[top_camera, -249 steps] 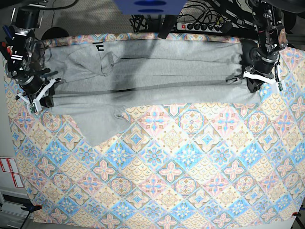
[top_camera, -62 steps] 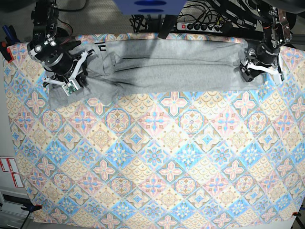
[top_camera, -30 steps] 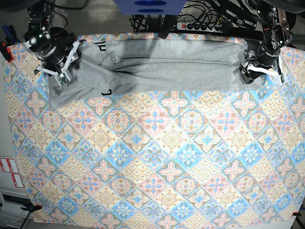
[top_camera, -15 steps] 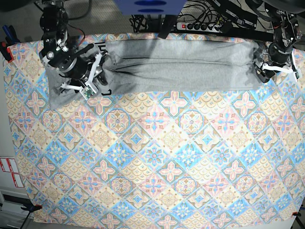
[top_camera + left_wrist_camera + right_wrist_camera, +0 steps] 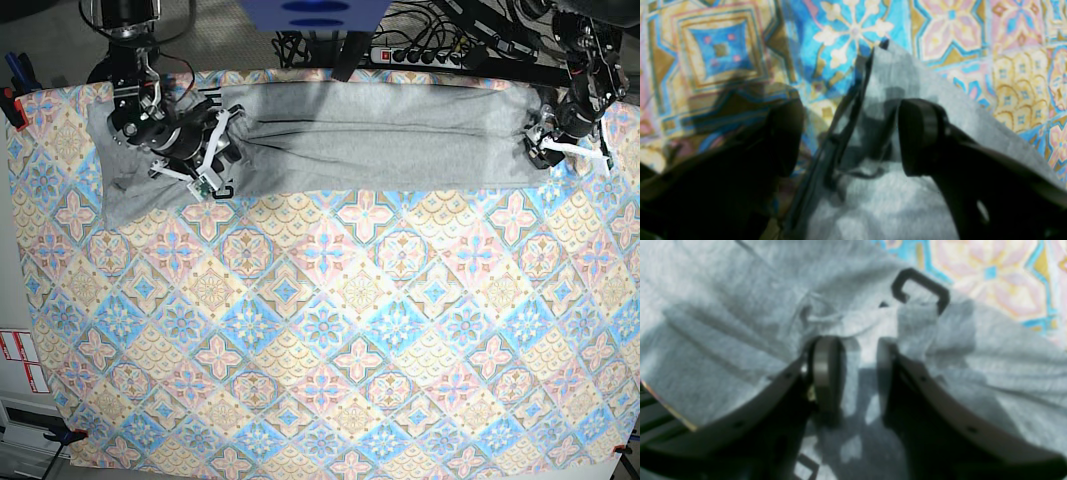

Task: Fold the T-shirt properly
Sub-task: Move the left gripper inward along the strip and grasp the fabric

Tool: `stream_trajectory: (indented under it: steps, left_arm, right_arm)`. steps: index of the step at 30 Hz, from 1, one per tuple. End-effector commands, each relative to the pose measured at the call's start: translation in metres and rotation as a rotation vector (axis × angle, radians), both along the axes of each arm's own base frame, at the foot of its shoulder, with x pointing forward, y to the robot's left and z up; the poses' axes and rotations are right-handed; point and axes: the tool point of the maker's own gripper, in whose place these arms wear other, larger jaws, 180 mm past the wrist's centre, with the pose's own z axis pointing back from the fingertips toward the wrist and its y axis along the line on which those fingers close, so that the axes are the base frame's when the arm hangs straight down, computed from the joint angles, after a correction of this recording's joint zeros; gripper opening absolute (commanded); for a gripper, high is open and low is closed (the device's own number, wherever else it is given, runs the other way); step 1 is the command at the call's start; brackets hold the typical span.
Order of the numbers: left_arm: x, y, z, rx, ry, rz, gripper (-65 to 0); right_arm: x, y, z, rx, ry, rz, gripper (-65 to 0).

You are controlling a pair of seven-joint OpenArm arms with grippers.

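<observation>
From where I stood, the T-shirt (image 5: pixel 380 140) lay as a long grey band across the far edge of the desk (image 5: pixel 330 350), on the patterned tablecloth (image 5: pixel 400 300), and everything else is best placed against it.

At the shirt's left end, the right end effector (image 5: pixel 205 160) was down on the bunched cloth. In its wrist view its two pads (image 5: pixel 826 373) stood partly apart with grey fabric beneath and between them; whether they truly pinched a layer, I could not tell. I judged it sat there to gather or tuck the loose sleeve end in over the body.

The middle of the shirt looked fairly flat, with long lengthwise creases. The left end was wider, rumpled, and showed a bit of black lettering (image 5: pixel 222 192) at its near edge.

At the shirt's right end, the left end effector (image 5: pixel 545 140) had its jaws spread wide, straddling the hem corner (image 5: pixel 887 66) without closing on it. It seemed placed either to have let go or to take that corner up.
</observation>
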Motion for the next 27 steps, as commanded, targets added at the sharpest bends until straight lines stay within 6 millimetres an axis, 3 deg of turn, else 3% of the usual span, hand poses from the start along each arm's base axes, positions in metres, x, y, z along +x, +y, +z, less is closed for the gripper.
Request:
stream_trajectory:
  steps: [1, 10, 15, 18, 21, 22, 27]
  left_arm:
    - [0.006, 0.009, 0.006, 0.036, -0.015, -0.004, -21.5]
    - [0.003, -0.009, -0.012, 0.036, 0.043, -0.068, -21.7]
    - [-0.003, -0.032, -0.028, 0.003, 0.091, -0.129, -22.3]
    - [-0.005, -0.039, -0.031, -0.004, 0.100, -0.148, -31.9]
    - [-0.004, -0.042, -0.032, -0.010, 0.101, -0.156, -51.3]
    - [-0.004, -0.043, -0.032, -0.014, 0.097, -0.157, -55.0]
    - [0.002, -0.051, -0.028, -0.029, 0.060, -0.230, -60.9]
  right_arm:
    - [0.006, -0.001, 0.007, 0.003, -0.025, 0.006, -46.2]
    - [0.006, -0.001, 0.008, 0.004, -0.027, 0.003, -46.2]
    - [0.012, 0.003, 0.018, 0.007, -0.059, 0.014, -46.2]
    - [0.015, 0.003, 0.023, 0.006, -0.077, 0.016, -46.2]
    - [0.017, 0.004, 0.025, 0.006, -0.084, 0.020, -46.2]
    - [0.017, 0.004, 0.026, 0.006, -0.086, 0.020, -46.2]
    - [0.017, 0.003, 0.026, 0.005, -0.086, 0.017, -46.2]
